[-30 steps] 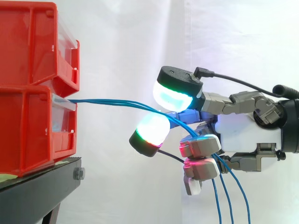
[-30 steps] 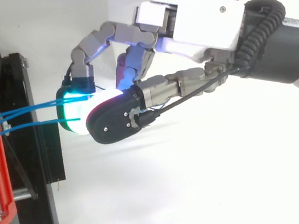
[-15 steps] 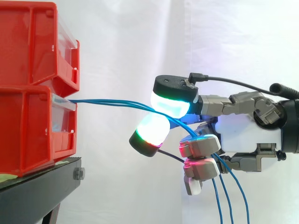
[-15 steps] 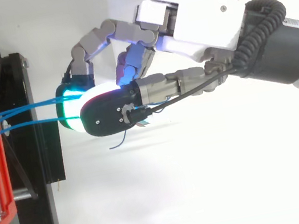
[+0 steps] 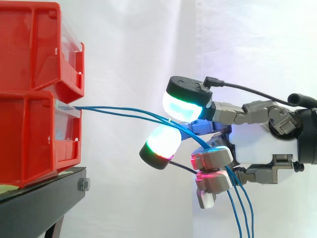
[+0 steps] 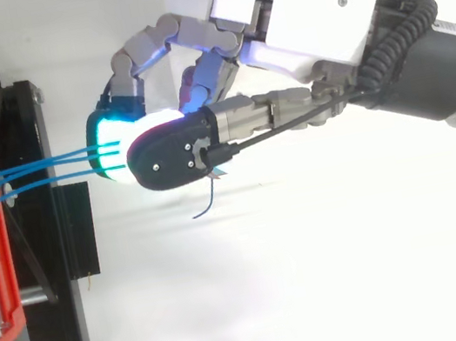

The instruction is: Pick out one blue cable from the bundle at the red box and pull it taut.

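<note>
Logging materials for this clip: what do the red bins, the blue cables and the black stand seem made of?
The red bins look glossy moulded plastic, with clear front panels. The blue cables: thin wire in smooth plastic sheath, judging by soft bends. The black stand: probably matt metal; a bolt shows.

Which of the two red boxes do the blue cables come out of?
The lower red box: the blue cables leave at the top of its front, just under the upper red box, and run to the robot hand.
</note>
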### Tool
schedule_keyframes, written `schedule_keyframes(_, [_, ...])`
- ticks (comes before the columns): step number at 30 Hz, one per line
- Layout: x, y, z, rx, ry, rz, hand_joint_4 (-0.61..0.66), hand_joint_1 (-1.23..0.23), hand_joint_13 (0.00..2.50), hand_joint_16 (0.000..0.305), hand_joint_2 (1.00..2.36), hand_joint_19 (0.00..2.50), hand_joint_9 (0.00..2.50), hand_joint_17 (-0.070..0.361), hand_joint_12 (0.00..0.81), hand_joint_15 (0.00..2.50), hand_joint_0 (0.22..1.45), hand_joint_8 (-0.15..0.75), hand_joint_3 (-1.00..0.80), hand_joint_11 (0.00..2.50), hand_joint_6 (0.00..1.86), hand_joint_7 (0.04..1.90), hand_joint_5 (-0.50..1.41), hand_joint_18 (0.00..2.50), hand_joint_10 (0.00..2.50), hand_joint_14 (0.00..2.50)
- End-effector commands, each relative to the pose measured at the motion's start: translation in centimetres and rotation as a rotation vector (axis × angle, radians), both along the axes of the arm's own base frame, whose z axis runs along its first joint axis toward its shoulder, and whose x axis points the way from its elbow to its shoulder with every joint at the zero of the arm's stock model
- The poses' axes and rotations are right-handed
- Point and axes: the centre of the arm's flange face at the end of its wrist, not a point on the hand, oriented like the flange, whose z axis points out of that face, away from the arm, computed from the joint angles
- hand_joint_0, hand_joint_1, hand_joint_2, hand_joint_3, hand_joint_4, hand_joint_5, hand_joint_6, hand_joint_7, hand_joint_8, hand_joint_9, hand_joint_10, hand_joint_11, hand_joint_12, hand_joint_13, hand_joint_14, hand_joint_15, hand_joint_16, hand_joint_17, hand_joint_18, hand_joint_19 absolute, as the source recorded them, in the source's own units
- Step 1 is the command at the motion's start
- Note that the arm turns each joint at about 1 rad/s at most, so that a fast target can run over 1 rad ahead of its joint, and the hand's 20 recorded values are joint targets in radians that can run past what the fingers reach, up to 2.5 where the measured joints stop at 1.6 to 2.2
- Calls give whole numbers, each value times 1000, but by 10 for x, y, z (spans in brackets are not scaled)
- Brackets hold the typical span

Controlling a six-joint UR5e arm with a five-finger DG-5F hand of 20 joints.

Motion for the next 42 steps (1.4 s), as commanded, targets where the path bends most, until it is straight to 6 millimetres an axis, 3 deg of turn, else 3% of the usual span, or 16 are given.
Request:
schedule_keyframes(1, [0, -1, 0, 0, -1, -2, 71, -469, 1344, 50, 1011, 942, 1418, 114, 284, 1218, 608, 246, -381, 1514, 877, 929, -162, 836, 26, 29])
schedule_keyframes(22, [1, -1, 3, 2, -12, -4, 21, -728, 1299, 50, 1025, 932, 1332, 114, 293, 1214, 636, 258, -99, 1508, 920, 929, -180, 826, 26, 29])
schedule_keyframes(31, [2, 6, 4, 3, -21, 0, -88, -845, 1286, 49, 1024, 915, 1308, 110, 279, 1226, 708, 257, -188, 1508, 927, 1016, -191, 811, 26, 31])
schedule_keyframes(42, [2, 7, 4, 3, -21, 1, -139, -887, 1284, 47, 1008, 903, 1333, 105, 276, 1235, 789, 227, -417, 1528, 943, 961, -192, 804, 26, 31])
